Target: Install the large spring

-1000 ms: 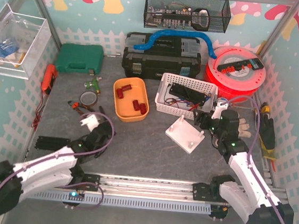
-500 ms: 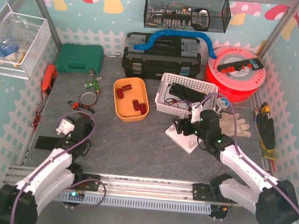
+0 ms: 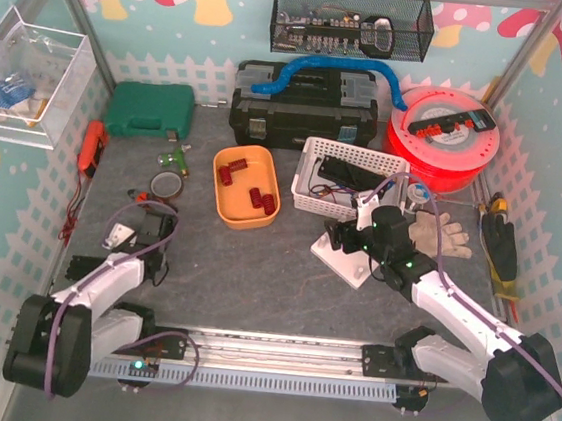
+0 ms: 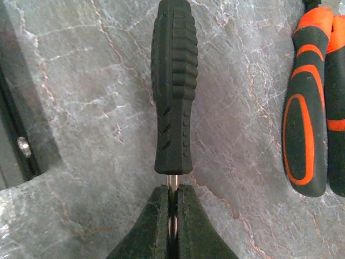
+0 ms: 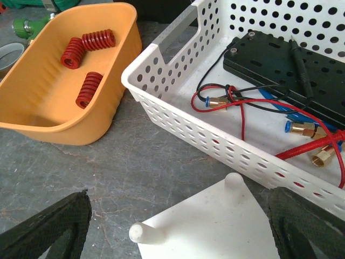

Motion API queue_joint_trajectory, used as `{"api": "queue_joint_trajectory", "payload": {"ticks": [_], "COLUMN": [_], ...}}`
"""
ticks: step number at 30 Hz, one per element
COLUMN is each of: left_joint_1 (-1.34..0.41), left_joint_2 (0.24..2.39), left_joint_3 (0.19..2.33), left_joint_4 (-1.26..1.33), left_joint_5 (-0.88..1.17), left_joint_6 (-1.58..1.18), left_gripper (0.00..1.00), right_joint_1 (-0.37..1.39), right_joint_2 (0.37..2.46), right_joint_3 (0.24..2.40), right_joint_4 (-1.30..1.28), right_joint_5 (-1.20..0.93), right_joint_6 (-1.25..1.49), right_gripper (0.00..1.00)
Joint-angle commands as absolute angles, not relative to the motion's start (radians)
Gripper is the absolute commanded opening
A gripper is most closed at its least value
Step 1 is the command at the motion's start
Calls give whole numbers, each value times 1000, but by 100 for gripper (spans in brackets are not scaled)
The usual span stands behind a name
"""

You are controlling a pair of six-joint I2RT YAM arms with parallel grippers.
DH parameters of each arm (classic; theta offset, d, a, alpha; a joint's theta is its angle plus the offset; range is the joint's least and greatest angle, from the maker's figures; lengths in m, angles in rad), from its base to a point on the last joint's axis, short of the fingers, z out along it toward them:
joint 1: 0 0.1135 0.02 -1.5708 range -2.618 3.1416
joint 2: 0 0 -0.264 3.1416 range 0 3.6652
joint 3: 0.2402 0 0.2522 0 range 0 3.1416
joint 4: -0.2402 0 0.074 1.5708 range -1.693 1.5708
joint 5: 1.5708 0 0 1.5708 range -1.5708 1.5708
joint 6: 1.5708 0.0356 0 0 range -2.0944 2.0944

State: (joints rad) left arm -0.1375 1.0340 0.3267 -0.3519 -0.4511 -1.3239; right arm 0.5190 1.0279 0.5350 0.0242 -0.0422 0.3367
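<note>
One grey bench [image 3: 255, 268] carries everything, with the task's things in the middle where either arm can get to them. The white basket [image 3: 305, 173] of cables and a black box sits at the back, most likely as storage that has no part in this job. Just to its left is the orange bin [image 3: 246, 212], which serves as the parts supply. In front of the basket lies the white peg plate [image 3: 341, 259], flat with its pegs upright. I judge it to be the fixture that takes the spring, set within short reach of the bin.

The right hand [image 5: 178, 229] hangs over the back edge of that plate with its fingers spread wide, one on either side of two pegs. It grasps and touches nothing, and its camera looks toward the bin, which suits a reach for a spring. The left hand [image 4: 171, 199] is off at the left side of the bench, clenched on the thin metal shaft of a black-handled screwdriver [image 4: 173, 86] that lies along the surface. It is at work there, moving and handling the screwdriver.

The four red springs [image 5: 89, 89] lie loose in the orange bin, so none is installed yet. I cannot tell for certain which is the large one.
</note>
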Motion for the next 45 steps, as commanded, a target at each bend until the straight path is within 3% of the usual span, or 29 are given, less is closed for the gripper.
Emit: {"api": "queue_joint_trajectory", "payload": {"ticks": [1, 7, 14, 23, 28, 37, 45], "left_joint_1": [-127, -126, -124, -138, -215, -466, -534], "left_joint_2": [1084, 1136, 1138, 1008, 1053, 1357, 1581], "left_joint_3": [383, 402, 441, 573, 654, 863, 984], "left_joint_4": [-340, -339, -375, -289, -261, -244, -189], "left_joint_5": [-449, -438, -396, -270, -270, -345, -256], "left_joint_6": [-1318, -1304, -1256, -895, -819, -773, -842], "left_gripper": [7, 27, 37, 56, 55, 41, 37], "right_joint_1": [526, 525, 525, 526, 542, 597, 607], "right_joint_2": [1023, 1025, 1026, 1054, 1072, 1056, 1041], "right_joint_3": [555, 554, 553, 537, 531, 538, 527], "right_joint_4": [36, 30, 20, 55, 66, 49, 59], "right_joint_5": [-6, 21, 60, 70, 115, 225, 235], "right_joint_6": [327, 329, 330, 361, 366, 348, 343], "right_gripper": [89, 89, 89, 88, 89, 88, 88]}}
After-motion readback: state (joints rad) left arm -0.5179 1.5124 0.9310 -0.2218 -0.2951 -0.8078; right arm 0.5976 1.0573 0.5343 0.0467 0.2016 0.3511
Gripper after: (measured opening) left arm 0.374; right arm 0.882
